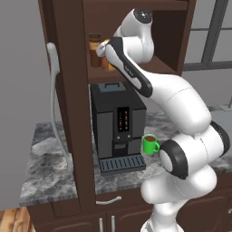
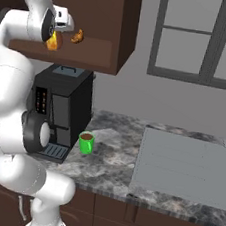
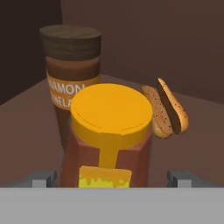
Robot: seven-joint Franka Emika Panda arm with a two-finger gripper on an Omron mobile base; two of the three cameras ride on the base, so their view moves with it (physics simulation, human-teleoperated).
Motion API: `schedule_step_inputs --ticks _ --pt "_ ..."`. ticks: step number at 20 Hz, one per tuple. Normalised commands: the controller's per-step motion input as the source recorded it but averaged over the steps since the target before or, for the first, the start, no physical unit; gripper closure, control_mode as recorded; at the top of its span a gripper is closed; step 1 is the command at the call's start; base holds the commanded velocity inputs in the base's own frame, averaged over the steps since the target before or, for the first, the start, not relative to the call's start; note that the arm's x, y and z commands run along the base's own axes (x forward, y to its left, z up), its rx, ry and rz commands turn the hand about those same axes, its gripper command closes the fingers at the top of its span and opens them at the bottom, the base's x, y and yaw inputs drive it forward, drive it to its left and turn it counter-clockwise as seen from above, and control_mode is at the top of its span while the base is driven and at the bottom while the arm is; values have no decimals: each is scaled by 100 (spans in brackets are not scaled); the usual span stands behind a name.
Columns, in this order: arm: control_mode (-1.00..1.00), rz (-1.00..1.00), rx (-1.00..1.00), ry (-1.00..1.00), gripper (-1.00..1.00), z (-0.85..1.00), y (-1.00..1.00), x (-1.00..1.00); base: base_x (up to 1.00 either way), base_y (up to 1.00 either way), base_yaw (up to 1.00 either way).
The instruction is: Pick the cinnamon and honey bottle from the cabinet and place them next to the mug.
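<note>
From the left base view, the honey bottle [image 1: 108, 58] stands on the cabinet [image 1: 72, 113] shelf beside the cinnamon [image 1: 94, 50], high above the green mug [image 1: 150, 144] on the counter. From the right base view, the arm reaches into the shelf by the bottle. In the hand view, the gripper [image 3: 111, 178] is wide open around the bottle, not squeezing; the bottle looks hard, smooth and light, so grab its middle, under the cap.

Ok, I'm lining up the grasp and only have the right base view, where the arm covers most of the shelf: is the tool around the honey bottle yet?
Observer: In the hand view the honey bottle stands upright between the fingertips of the open tool, with a gap on each side.
Operator: And the cinnamon?
Observer: The cinnamon stands upright behind the bottle, to its left in the hand view.
</note>
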Motion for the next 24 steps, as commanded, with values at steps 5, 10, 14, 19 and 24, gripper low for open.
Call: schedule_step_inputs --ticks 5,10,14,19,24 --pt "-100 0 0 3 -100 0 9 1 0 0 0" --pt "-100 0 0 0 -100 -10 2 11 0 0 0" --pt "-100 0 0 0 -100 -10 0 12 0 0 0" --pt "-100 0 0 0 -100 -2 0 3 0 0 0" --pt "-100 0 0 0 100 0 0 0 0 0 0"
